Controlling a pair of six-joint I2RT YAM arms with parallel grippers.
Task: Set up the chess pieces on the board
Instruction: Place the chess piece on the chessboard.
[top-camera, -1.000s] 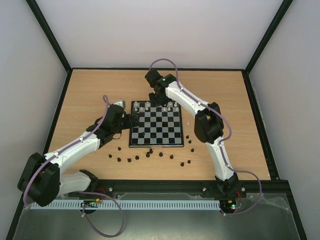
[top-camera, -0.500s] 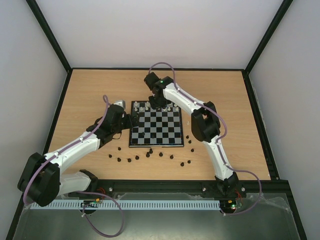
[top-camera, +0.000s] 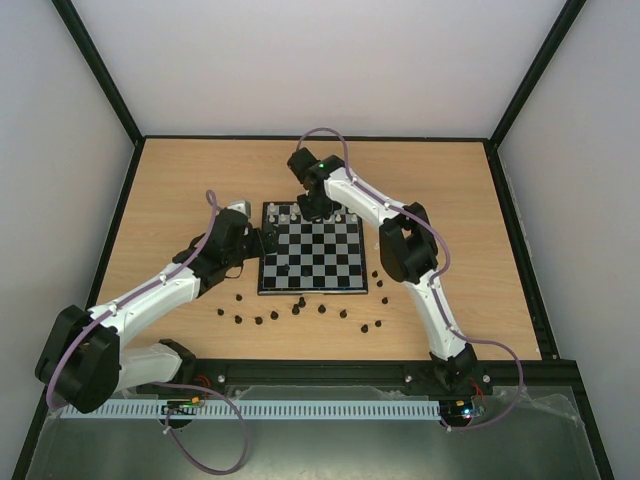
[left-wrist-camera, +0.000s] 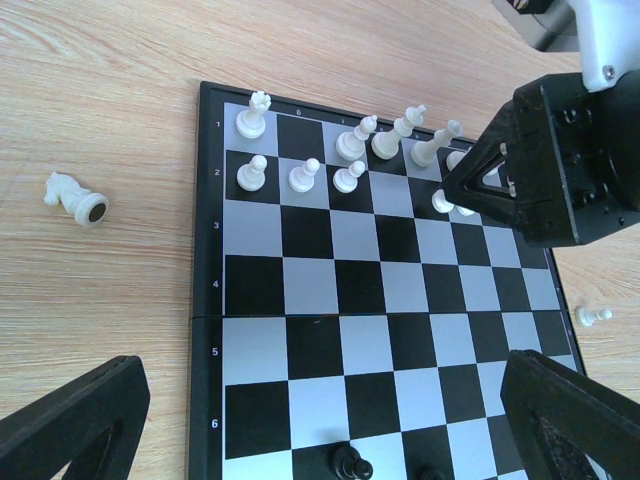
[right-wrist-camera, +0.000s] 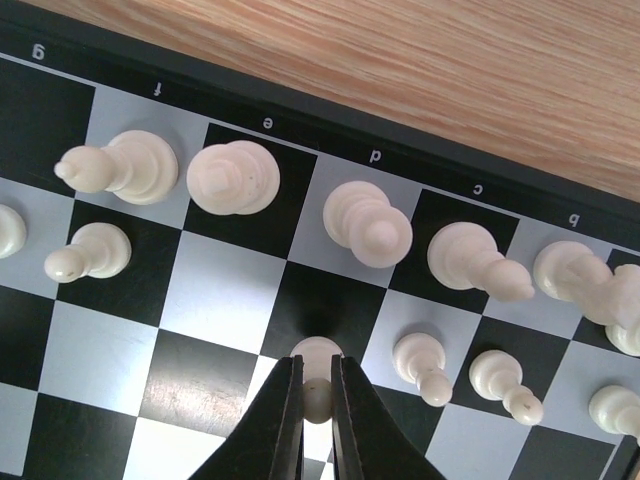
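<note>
The thin dark border of the flat chessboard (left-wrist-camera: 208, 300), checked black and pale grey, carries the digits 1 to 6 down one side. The letters g, f, e, d, c, b run along the far edge. The right jaws are closed on a small cream pawn (right-wrist-camera: 316, 360) near the d file, just in front of the back-row cream pieces (right-wrist-camera: 368, 225). The left jaws gape wide above the board's numbered side, gripping nothing.

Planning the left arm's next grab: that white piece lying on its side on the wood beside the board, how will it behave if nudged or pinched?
The toppled white piece probably rolls in an arc on its round base. Tiny, likely light, so it may skid on the smooth table.
</note>
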